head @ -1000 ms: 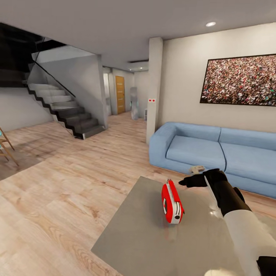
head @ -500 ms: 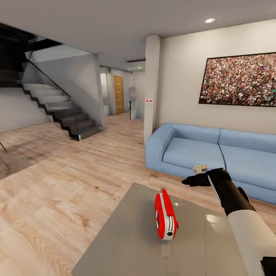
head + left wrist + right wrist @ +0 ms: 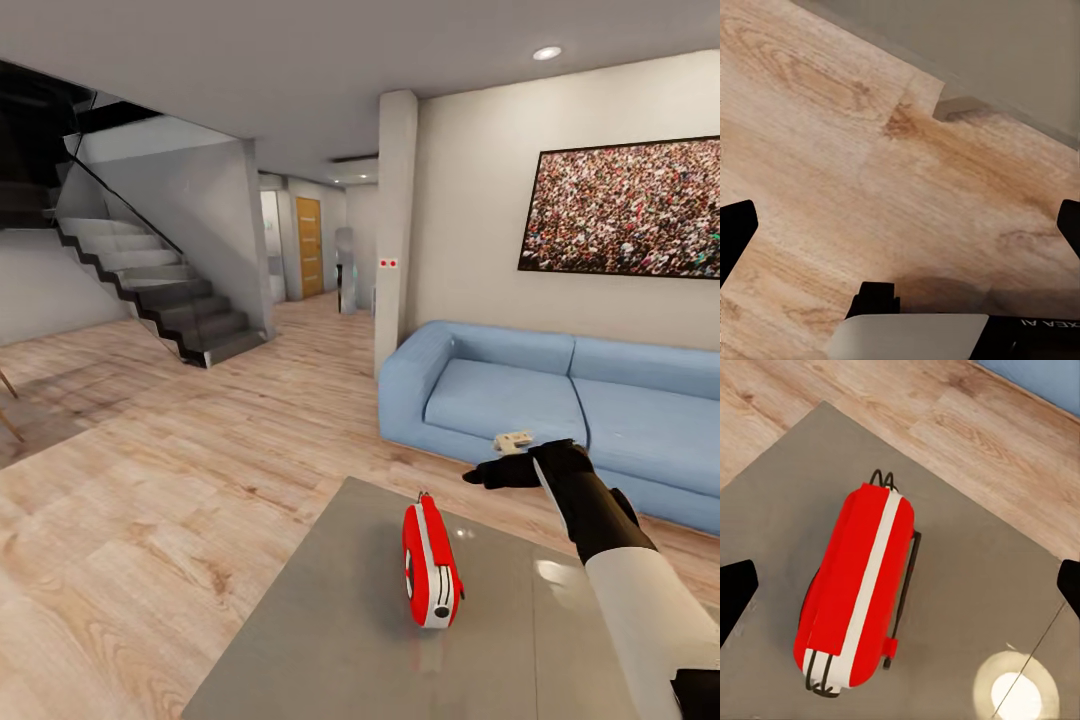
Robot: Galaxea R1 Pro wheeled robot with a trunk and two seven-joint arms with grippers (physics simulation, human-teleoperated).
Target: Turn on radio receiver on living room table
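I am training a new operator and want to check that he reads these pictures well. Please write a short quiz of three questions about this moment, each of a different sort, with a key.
1. True or false: the small bright-red radio receiver with a white side band stands on the glossy grey low table.
2. Multiple choice: where is the right gripper?
A. closed around the radio's handle
B. in the air above and beyond the radio, not touching it
C. resting on the light-blue sofa
3. Fill in: in the left wrist view, the surface below is a light ______ floor.

Key: 1 true; 2 B; 3 wooden.
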